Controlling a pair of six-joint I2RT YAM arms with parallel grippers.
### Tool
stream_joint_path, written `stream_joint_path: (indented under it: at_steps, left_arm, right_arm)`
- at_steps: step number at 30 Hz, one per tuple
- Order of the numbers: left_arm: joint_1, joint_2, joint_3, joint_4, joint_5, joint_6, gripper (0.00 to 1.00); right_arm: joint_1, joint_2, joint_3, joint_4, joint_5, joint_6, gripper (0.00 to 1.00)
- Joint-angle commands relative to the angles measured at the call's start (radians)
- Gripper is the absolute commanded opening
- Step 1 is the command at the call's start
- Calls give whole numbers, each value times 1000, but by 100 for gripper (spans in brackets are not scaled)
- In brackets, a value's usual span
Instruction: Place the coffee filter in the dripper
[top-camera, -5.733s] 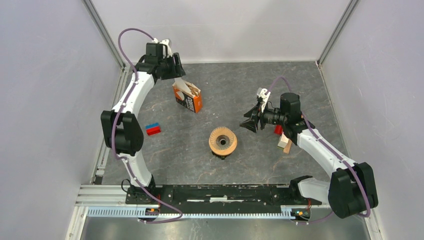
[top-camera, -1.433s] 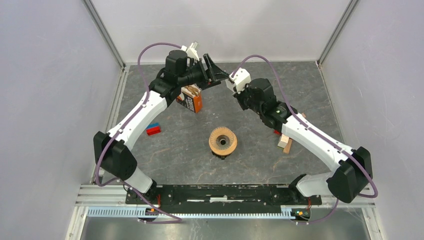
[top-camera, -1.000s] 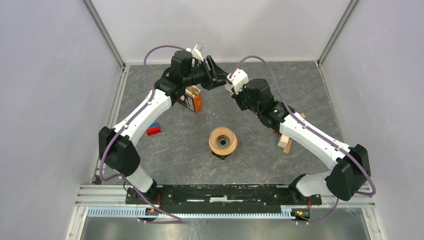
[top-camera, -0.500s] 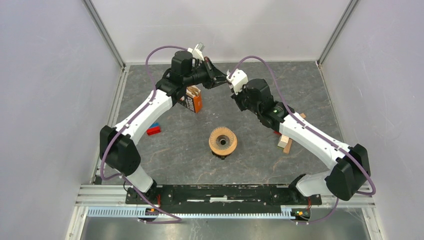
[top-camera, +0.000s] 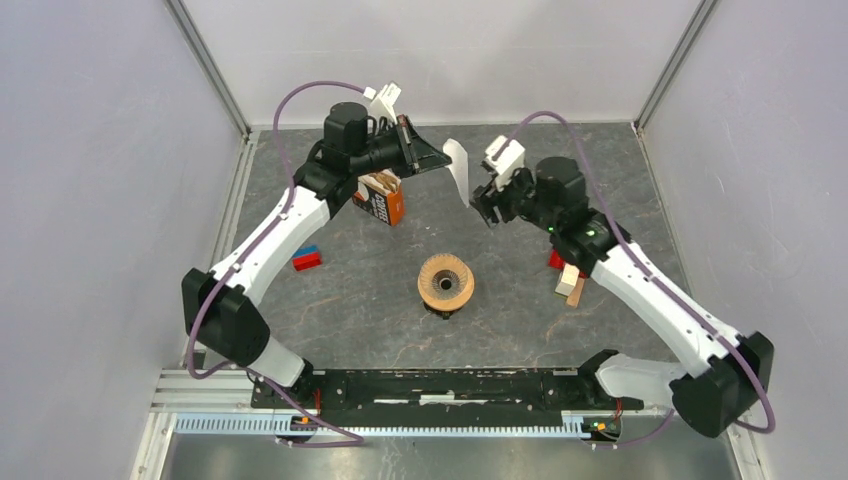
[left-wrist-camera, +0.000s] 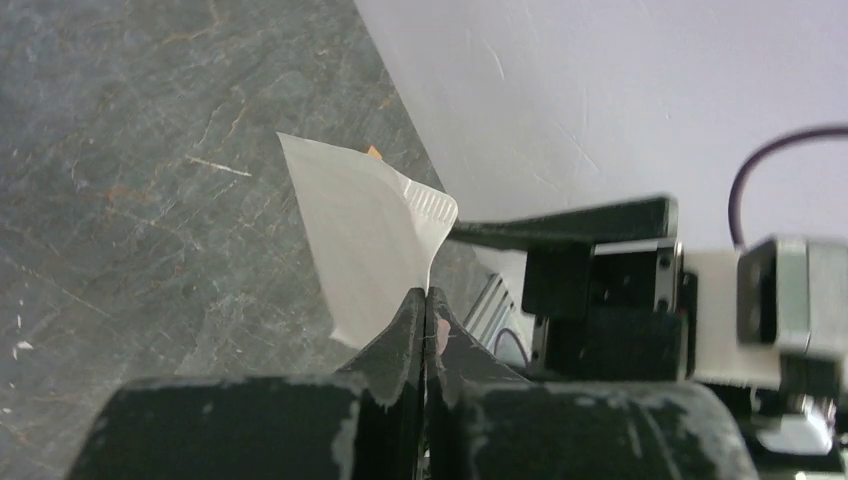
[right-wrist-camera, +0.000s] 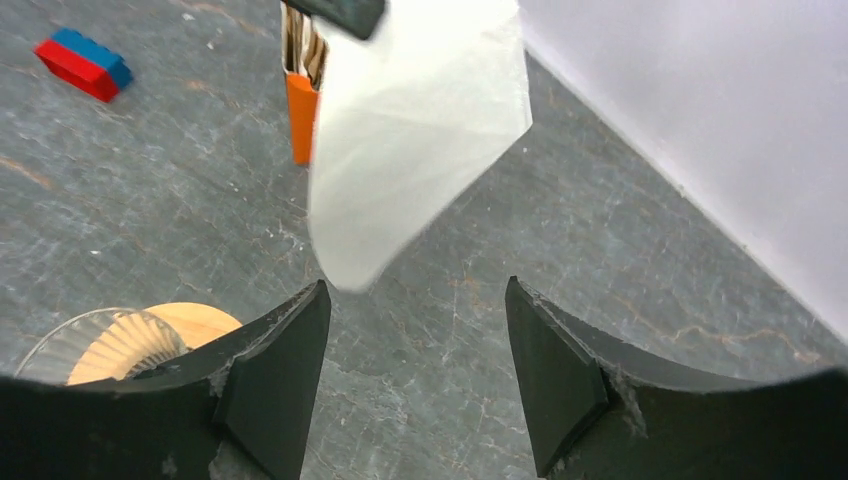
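A white paper coffee filter (top-camera: 458, 170) hangs in the air at the back of the table, and my left gripper (top-camera: 436, 161) is shut on its edge. In the left wrist view the filter (left-wrist-camera: 370, 240) fans out above the pinched fingertips. My right gripper (top-camera: 483, 203) stands open just right of the filter, apart from it; in its wrist view the filter (right-wrist-camera: 415, 130) hangs above the spread fingers (right-wrist-camera: 270, 375). The dripper (top-camera: 446, 283), ribbed glass with a tan wooden collar, stands mid-table and shows at the lower left of the right wrist view (right-wrist-camera: 130, 345).
An orange filter box (top-camera: 377, 196) stands open under the left arm. A red-and-blue block (top-camera: 306, 258) lies to the left. Small wooden and red blocks (top-camera: 570, 282) lie to the right under the right arm. Grey walls enclose the table.
The filter passed from my right gripper to my left: the left jaws shut on it, then the right jaws opened and drew back to the right.
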Motion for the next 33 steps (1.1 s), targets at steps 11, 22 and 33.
stream_joint_path:
  at_steps: [11,22,33]
  left_arm:
    - [-11,-120,-81,209,242,150,2]
    - [-30,-157,-22,-12,336,528,2]
    - [-60,-120,193,-414,503,885,2]
  right_arm:
    - [-117,-128,-1,3,-523,-50,70]
    - [-117,-132,134,-160,-425,-270,86]
    - [-117,-92,288,-441,-539,-530,85]
